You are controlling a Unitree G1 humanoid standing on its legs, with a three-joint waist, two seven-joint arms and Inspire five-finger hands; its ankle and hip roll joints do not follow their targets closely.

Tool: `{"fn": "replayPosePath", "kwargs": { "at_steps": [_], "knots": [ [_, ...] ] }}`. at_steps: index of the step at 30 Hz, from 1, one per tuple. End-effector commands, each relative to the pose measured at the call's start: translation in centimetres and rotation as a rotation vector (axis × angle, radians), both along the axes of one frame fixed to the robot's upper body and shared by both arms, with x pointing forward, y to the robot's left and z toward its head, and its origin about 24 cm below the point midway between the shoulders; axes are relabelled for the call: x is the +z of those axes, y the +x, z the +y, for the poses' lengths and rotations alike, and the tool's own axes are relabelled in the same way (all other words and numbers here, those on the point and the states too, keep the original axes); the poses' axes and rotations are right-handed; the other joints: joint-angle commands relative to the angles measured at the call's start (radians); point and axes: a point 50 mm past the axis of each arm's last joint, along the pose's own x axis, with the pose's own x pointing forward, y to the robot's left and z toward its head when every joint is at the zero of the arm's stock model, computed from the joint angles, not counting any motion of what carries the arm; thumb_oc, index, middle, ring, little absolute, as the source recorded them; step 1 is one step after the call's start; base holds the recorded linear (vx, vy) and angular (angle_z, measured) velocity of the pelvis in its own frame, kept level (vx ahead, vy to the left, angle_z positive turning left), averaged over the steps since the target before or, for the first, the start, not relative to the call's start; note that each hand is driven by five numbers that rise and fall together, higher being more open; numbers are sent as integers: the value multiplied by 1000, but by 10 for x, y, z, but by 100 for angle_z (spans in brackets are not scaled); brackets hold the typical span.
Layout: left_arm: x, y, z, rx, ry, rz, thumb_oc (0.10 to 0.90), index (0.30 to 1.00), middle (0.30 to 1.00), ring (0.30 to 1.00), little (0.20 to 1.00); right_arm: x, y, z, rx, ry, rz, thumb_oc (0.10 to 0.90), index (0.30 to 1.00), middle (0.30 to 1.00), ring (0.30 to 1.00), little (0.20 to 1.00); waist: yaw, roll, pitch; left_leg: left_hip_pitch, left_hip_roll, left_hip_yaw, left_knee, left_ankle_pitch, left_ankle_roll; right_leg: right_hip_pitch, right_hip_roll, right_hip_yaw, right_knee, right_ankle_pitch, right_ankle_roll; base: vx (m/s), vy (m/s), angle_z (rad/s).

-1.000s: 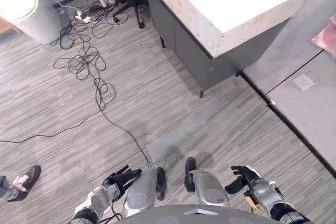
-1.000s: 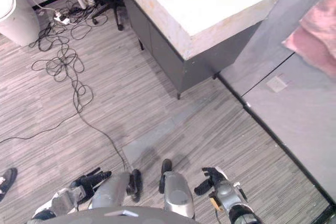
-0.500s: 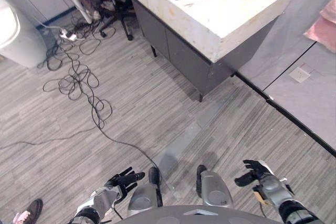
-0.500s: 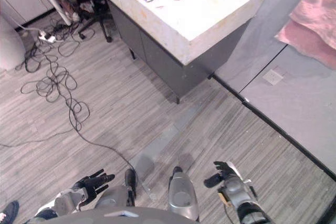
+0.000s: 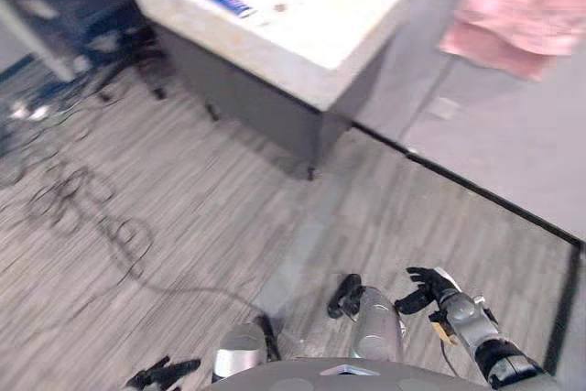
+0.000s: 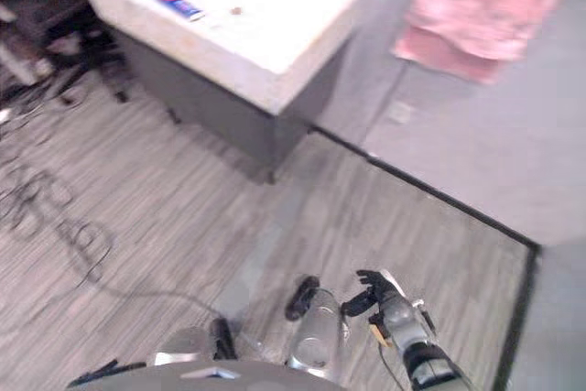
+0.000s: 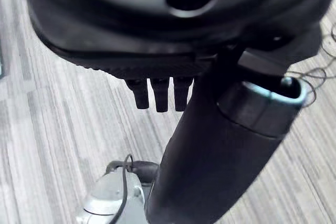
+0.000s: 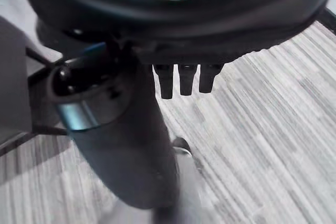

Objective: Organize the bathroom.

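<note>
Pink towel hangs on the grey wall beside the pale stone table. A red-and-blue tube lies near the table's far left edge. Both hands hang low over the striped floor, holding nothing: right hand and left hand, fingers loosely straight.

A tube lies on the counter, towel to its right.

mock bathroom: pale washbasin counter, pink towel on grey wall, loose floor cables
</note>
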Motion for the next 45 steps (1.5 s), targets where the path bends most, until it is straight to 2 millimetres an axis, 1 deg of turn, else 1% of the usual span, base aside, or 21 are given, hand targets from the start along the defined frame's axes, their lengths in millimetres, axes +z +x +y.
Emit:
{"fn": "replayPosePath", "kwargs": {
  "at_steps": [1,2,4,6,9,10,12,14,16,18,19,20,21,22,24,27,31,33,36,43,45],
  "knots": [
    [0,19,-6,-85,2,-65,800,900,900,900,900,7,12,-3,66,-59,-14,800,900,900,900,900,47,46,-23,-199,64,-284,624,165,-119,175,157,168,-315,25,5,32,66,-107],
    [-3,19,-11,-75,-16,-81,800,900,900,900,900,9,15,-4,63,-68,-14,800,900,900,900,900,45,35,-27,-277,36,-342,689,217,-106,183,157,179,-332,28,-20,36,176,-93],
    [-5,21,-16,-55,-36,-95,800,900,900,900,900,11,17,-7,75,-82,-9,800,900,900,900,900,42,31,-27,-328,38,-383,706,219,-85,195,162,224,-335,15,-29,49,209,-93],
    [-7,28,-24,-65,-60,-111,800,900,900,900,900,13,19,-11,77,-102,-10,800,900,900,900,900,31,40,-29,-284,129,-393,476,247,-63,196,158,285,-311,-7,-26,128,422,-123],
    [-7,29,-25,-71,-57,-109,800,900,900,900,900,10,12,-14,44,-103,-17,800,900,900,900,900,23,72,-43,-192,189,-463,109,311,-66,177,136,347,-255,-30,8,150,535,-80],
    [-7,29,-25,-74,-56,-109,800,900,900,900,900,10,11,-14,40,-101,-17,800,900,900,900,900,24,75,-46,-191,195,-476,75,323,-68,176,134,353,-254,-29,14,163,416,-68],
    [-5,26,-21,-94,-33,-104,800,900,900,900,900,6,6,-16,-33,-72,-28,800,900,900,900,900,49,87,-43,-189,234,-623,-78,370,-92,182,87,444,-244,-27,68,267,561,-29],
    [-6,21,-21,-102,-31,-94,800,900,900,900,900,7,5,-17,-74,-57,-43,800,900,900,900,900,56,87,-37,-200,208,-681,-25,327,-83,178,56,498,-245,-11,97,195,458,-5],
    [-4,30,-22,-142,-28,-92,800,900,900,900,900,11,10,-17,-123,-51,-69,800,900,900,900,900,47,74,-36,-214,153,-570,72,148,-66,187,-8,473,-242,22,135,78,468,-53],
    [-3,37,-22,-155,-28,-95,800,900,900,900,900,10,7,-17,-151,-47,-82,800,900,900,900,900,45,67,-29,-243,112,-544,135,88,-57,198,-47,467,-253,58,142,32,444,-23],
    [-2,44,-20,-150,-31,-107,800,900,900,900,900,9,2,-18,-171,-55,-92,800,900,900,900,900,49,57,-15,-260,53,-506,197,18,-45,214,-120,435,-292,157,144,20,381,24],
    [-2,44,-20,-148,-31,-107,800,900,900,900,900,9,2,-18,-170,-56,-92,800,900,900,900,900,51,55,-13,-258,48,-502,200,12,-44,216,-129,429,-297,170,146,38,623,19],
    [0,39,-14,-139,-20,-94,800,900,900,900,900,10,5,-14,-145,-59,-97,800,900,900,900,900,75,47,-6,-219,30,-414,194,-15,-35,211,-196,312,-323,246,157,17,425,-3],
    [2,35,-10,-137,-4,-92,800,900,900,900,900,10,6,-12,-136,-57,-98,800,900,900,900,900,87,47,-8,-204,33,-375,186,-20,-29,217,-202,259,-337,245,155,14,528,-38],
    [2,26,-5,-82,16,-87,800,900,900,900,900,12,11,-10,-105,-62,-97,800,900,900,900,900,87,50,-11,-179,5,-373,156,-23,0,168,-155,316,-249,257,153,10,311,-129],
    [5,18,5,-43,65,-70,800,900,900,900,900,10,12,-4,-97,-36,-95,800,900,900,900,900,93,52,-27,-154,-21,-337,99,-7,30,165,-75,282,-224,203,135,41,130,-53],
    [8,24,12,-28,89,-57,800,900,900,900,900,6,6,-6,-116,-36,-90,800,900,900,900,900,59,64,-44,-167,-69,-412,49,29,48,110,157,357,-179,78,100,25,21,-1],
    [10,35,12,-41,93,-81,800,900,900,900,900,7,9,-8,-107,-42,-96,800,900,900,900,900,55,61,-41,-177,-84,-405,36,37,52,132,198,312,-247,46,67,-34,-95,11],
    [10,41,7,-46,73,-108,800,900,900,900,900,7,8,-10,-113,-61,-98,800,900,900,900,900,51,67,-46,-185,-98,-433,28,58,45,160,252,349,-290,18,49,-29,-92,17],
    [9,47,0,-60,43,-143,800,900,900,900,900,8,-1,-25,-167,-87,-86,800,900,900,900,900,57,70,-67,-248,-94,-479,110,147,8,238,284,361,-375,-13,3,-14,-46,-1],
    [9,44,1,-54,42,-146,800,900,900,900,900,9,2,-27,-157,-90,-90,800,900,900,900,900,68,69,-59,-287,-98,-536,188,179,-1,241,283,382,-369,-20,-6,-71,8,-7]
  ]
}}
